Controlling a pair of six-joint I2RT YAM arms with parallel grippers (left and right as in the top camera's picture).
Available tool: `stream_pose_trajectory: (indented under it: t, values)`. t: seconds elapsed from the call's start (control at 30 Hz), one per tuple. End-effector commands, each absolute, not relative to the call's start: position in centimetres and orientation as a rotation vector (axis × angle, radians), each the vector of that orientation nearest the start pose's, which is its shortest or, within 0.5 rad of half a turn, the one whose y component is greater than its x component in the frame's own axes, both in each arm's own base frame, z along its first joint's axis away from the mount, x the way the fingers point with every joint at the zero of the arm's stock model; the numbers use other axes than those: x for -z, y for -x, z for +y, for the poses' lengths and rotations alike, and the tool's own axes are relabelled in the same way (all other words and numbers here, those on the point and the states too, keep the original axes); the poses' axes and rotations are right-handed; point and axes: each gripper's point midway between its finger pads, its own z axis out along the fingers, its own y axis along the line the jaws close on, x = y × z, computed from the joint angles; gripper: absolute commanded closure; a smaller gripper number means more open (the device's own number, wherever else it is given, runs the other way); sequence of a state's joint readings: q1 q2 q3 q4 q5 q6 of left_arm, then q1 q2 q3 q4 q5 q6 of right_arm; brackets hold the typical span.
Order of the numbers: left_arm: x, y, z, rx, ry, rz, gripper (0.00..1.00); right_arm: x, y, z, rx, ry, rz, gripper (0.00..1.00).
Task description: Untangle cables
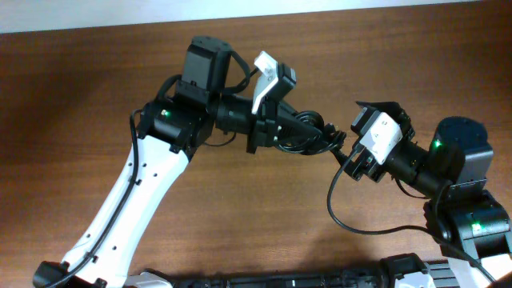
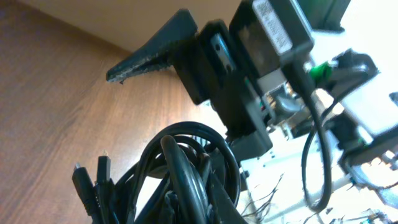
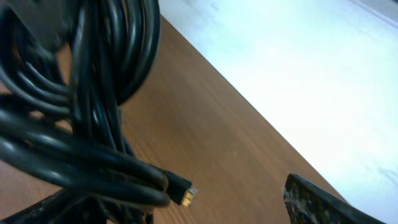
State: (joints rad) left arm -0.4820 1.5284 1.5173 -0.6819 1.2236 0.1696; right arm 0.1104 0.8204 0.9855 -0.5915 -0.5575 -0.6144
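Observation:
A black cable bundle (image 1: 310, 133) hangs above the table between my two arms. My left gripper (image 1: 294, 133) is shut on its left side. From the left wrist, the coiled cables (image 2: 186, 171) fill the foreground and hide most of my left fingers, and two plugs (image 2: 87, 186) stick up on the left. My right gripper (image 1: 353, 144) stands open at the bundle's right end. Its upper finger (image 2: 152, 53) shows as a dark wedge. In the right wrist view the bundle (image 3: 81, 118) lies over the left finger, a gold-tipped plug (image 3: 186, 194) pokes into the gap, and the right finger (image 3: 317, 205) stands well apart.
The wooden table (image 1: 96, 96) spreads under both arms. A single black cable (image 1: 340, 212) loops down from the right wrist toward the right arm's base. Past the table edge there is white floor (image 3: 280, 62). A dark rail (image 1: 280, 280) runs along the near edge.

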Motion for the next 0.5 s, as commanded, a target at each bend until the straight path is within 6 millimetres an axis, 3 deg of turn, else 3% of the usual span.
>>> stream_pose_trajectory:
  t: [0.0, 0.1, 0.2, 0.23, 0.27, 0.33, 0.43, 0.47]
  values:
    - [-35.6, -23.5, -30.7, 1.471, -1.372, 1.533, 1.00, -32.8, -24.8, 13.6, -0.270, 1.111, 1.528, 0.13]
    - [-35.6, -23.5, -30.7, 1.442, -1.401, 1.491, 1.00, -33.2, -23.6, 14.8, -0.320, 1.204, 1.427, 0.23]
    - [-35.5, -23.5, -30.7, 1.427, -1.409, 1.479, 1.00, -33.0, -22.8, 15.2, -0.362, 1.233, 1.408, 0.64]
    - [-35.4, -23.7, -30.7, 1.414, -1.406, 1.488, 1.00, -32.9, -22.6, 15.4, -0.381, 1.238, 1.409, 0.64]
    - [-35.4, -23.7, -30.7, 1.413, -1.406, 1.489, 1.00, -32.7, -22.4, 15.4, -0.394, 1.243, 1.414, 0.71]
    - [-35.4, -23.7, -30.7, 1.411, -1.406, 1.488, 1.00, -32.3, -22.2, 15.4, -0.413, 1.245, 1.437, 0.96]
    - [-34.7, -24.8, -30.7, 1.332, -1.387, 1.538, 1.00, -31.8, -21.9, 15.4, -0.431, 1.246, 1.464, 0.96]
    - [-33.9, -26.0, -30.6, 1.284, -1.323, 1.650, 1.00, -31.7, -21.8, 15.4, -0.435, 1.245, 1.471, 0.96]
